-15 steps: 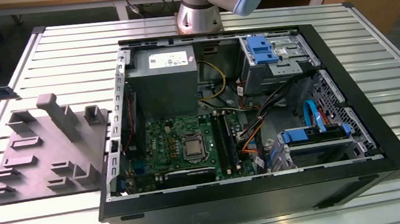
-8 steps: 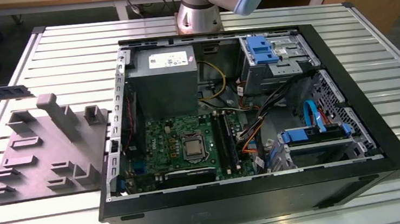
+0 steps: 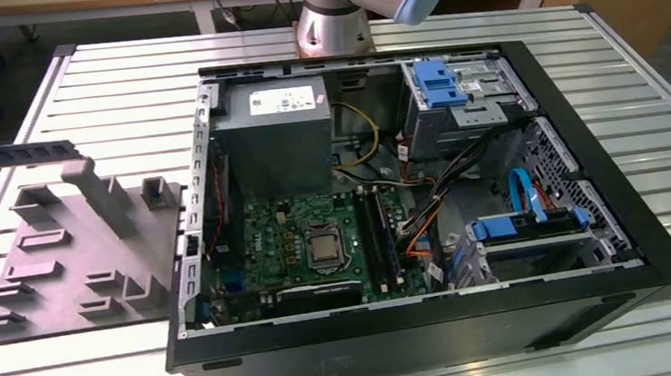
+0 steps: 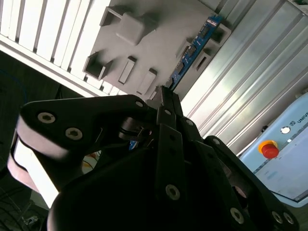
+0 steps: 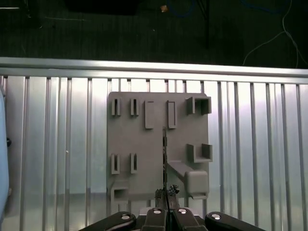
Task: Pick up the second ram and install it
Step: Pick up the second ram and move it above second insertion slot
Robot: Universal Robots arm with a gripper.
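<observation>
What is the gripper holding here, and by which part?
The second ram, a dark-blue stick. The gripper has its jaws apparently shut on the middle of it, one end sticking out over the grey fixture.

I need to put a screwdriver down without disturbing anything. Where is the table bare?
The table has bare slats between the grey fixture and the arm's base, below the fixture in the exterior view, and to the exterior view's right of the computer case. Crowded: inside the case, and over the fixture, where the gripper holds the second ram.

Hand (image 4: 163, 96) clamps second ram (image 4: 193, 49) over grey fixture (image 4: 144, 45).
</observation>
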